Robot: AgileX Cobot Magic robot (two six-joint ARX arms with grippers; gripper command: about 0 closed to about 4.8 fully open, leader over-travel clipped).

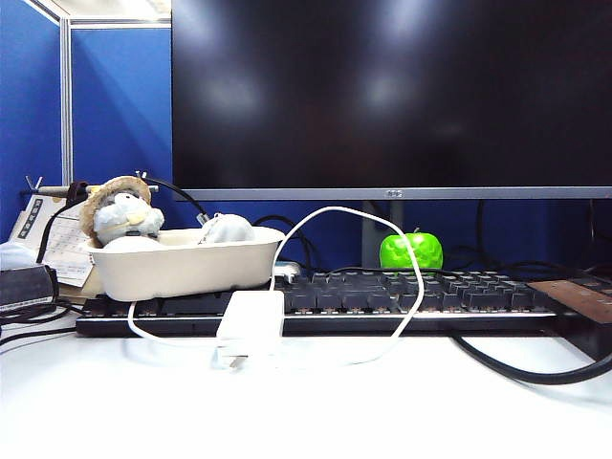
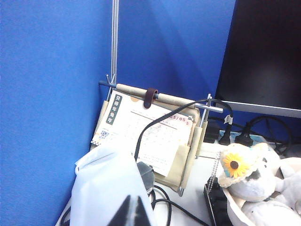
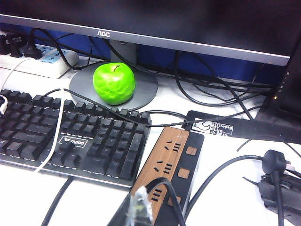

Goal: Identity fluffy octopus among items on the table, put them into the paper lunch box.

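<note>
- Grey fluffy octopus [image 1: 226, 229] lies in paper lunch box [image 1: 182, 268]; placing looks done.
- Left claw [image 2: 132, 212], right claw [image 3: 138, 212] both pressed together, empty, only the left parked; next: nothing but staying clear.

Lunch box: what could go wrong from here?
1. The lunch box rests half on the keyboard, so it may tip if nudged.
2. The hat plush sits in it beside the octopus; a wrong item may count as packed.
3. The white cable loops nearby and could snag the right gripper.
</note>
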